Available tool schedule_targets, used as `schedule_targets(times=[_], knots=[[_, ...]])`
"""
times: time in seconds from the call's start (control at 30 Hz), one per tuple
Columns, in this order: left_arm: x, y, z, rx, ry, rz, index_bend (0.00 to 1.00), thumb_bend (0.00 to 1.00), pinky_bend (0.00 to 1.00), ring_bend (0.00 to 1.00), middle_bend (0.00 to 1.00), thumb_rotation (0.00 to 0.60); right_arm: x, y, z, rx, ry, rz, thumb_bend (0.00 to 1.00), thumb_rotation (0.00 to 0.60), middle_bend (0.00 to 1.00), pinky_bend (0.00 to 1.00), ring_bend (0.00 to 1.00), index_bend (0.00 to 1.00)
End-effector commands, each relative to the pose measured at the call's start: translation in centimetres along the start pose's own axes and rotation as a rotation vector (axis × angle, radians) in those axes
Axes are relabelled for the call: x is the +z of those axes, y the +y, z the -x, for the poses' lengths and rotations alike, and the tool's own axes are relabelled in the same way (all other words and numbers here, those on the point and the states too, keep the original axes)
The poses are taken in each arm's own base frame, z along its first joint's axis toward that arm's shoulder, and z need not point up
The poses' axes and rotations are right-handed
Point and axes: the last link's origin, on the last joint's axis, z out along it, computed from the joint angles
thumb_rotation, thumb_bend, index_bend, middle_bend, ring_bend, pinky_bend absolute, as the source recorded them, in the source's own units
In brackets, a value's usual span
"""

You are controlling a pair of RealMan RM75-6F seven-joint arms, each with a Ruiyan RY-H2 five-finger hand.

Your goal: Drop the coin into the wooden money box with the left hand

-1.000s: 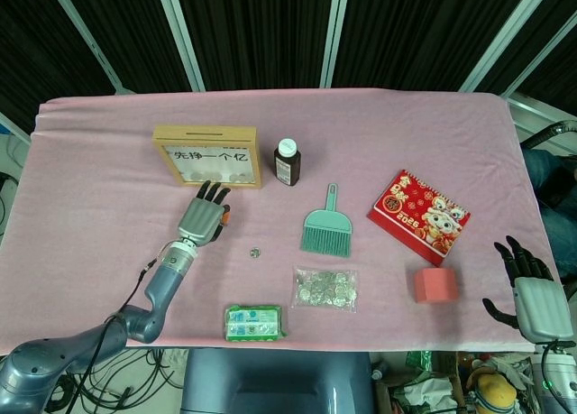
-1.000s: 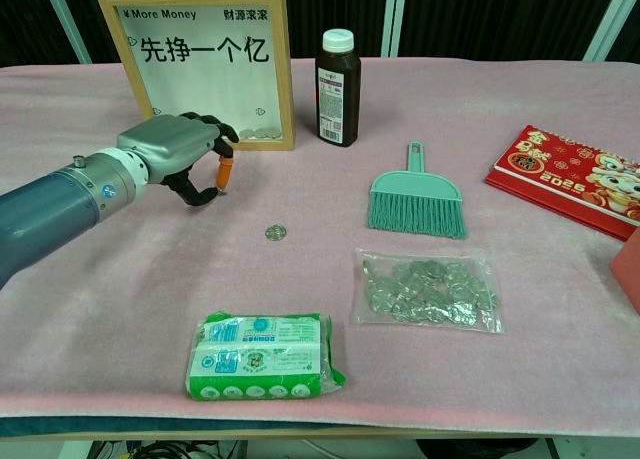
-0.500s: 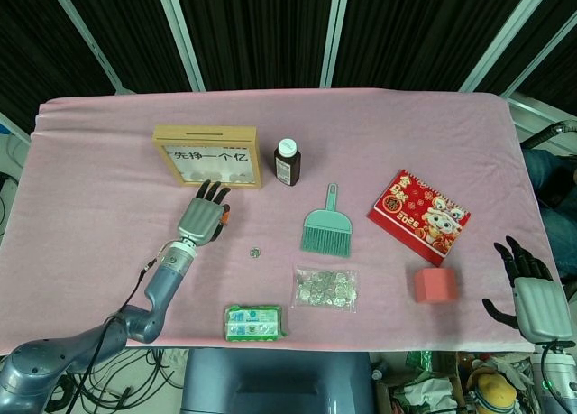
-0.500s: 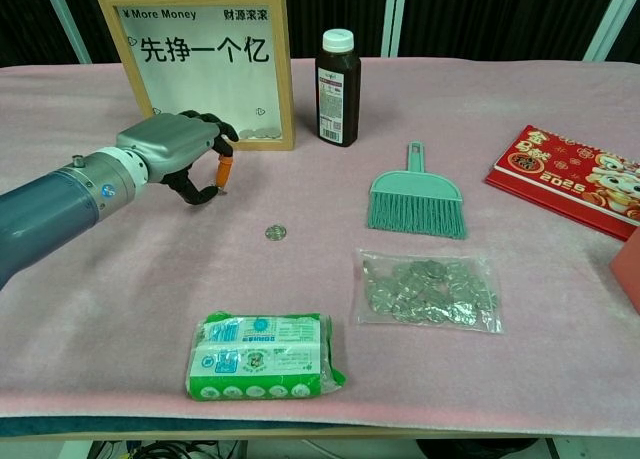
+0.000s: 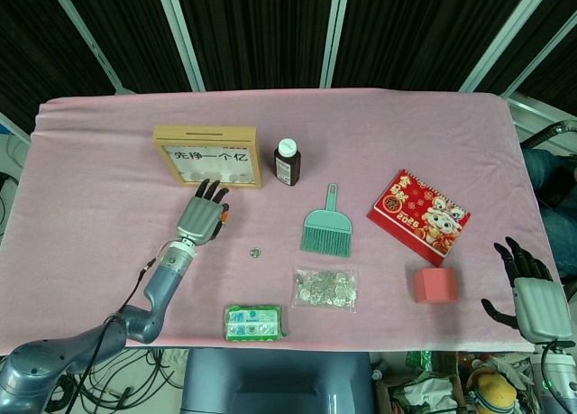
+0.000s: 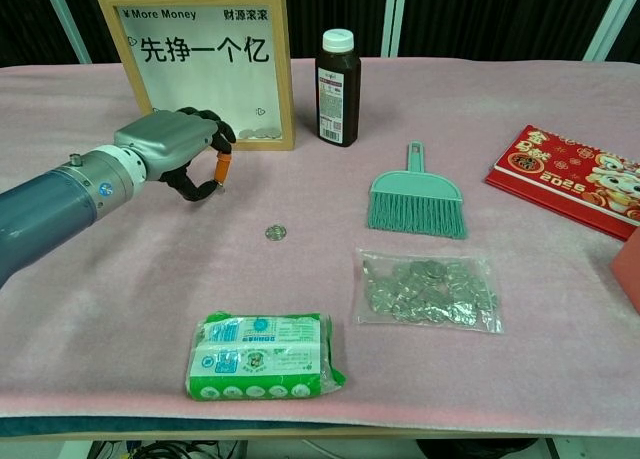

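Note:
The wooden money box [image 5: 207,156] [image 6: 205,64] stands upright at the back left, with a few coins showing behind its pane. A single coin [image 5: 256,251] [image 6: 275,233] lies flat on the pink cloth, apart from everything. My left hand [image 5: 200,217] [image 6: 175,149] hovers just in front of the box and left of the coin, its fingers loosely bent and holding another coin. My right hand [image 5: 532,292] hangs at the table's near right corner with fingers spread and empty; the chest view does not show it.
A brown bottle [image 5: 288,162] stands right of the box. A teal brush [image 5: 327,228], a clear bag of coins [image 5: 325,289] and a green packet [image 5: 254,323] lie near the middle and front. A red calendar [image 5: 419,216] and pink block [image 5: 435,285] sit right.
My left hand has crept slightly up. The coin and the right hand have stayed where they were.

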Motion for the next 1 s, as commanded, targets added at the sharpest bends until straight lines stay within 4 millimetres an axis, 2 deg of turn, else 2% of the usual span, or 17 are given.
schedule_targets(times=[0.03, 0.23, 0.5, 0.73, 1.0], knots=[[-0.2, 0.0, -0.3, 0.0, 0.012, 0.004, 0.59, 0.46, 0.0, 0.02, 0.16, 0.6, 0.0, 0.0, 0.0, 0.0, 0.004, 0.0, 0.15, 0.6, 0.02, 0.16, 0.09, 0.11], [-1.6, -0.2, -1.9, 0.0, 0.075, 0.025, 0.59, 0.46, 0.0, 0.02, 0.16, 0.6, 0.1, 0.1, -0.1, 0.001, 0.009, 0.002, 0.15, 0.6, 0.02, 0.16, 0.09, 0.11], [-5.3, -1.9, -5.3, 0.01, 0.144, 0.028, 0.61, 0.46, 0.0, 0.02, 0.18, 0.6, 0.1, 0.1, -0.2, 0.002, 0.014, 0.003, 0.15, 0.6, 0.02, 0.16, 0.09, 0.11], [-8.1, -4.0, -9.7, 0.009, 0.209, -0.001, 0.61, 0.46, 0.0, 0.02, 0.18, 0.6, 0.1, 0.1, -0.2, 0.003, 0.019, 0.004, 0.15, 0.6, 0.02, 0.16, 0.09, 0.11], [-8.4, -5.1, -15.3, 0.041, 0.296, -0.039, 0.61, 0.46, 0.0, 0.02, 0.18, 0.6, 0.1, 0.0, -0.2, 0.007, 0.019, 0.007, 0.15, 0.6, 0.02, 0.16, 0.09, 0.11]])
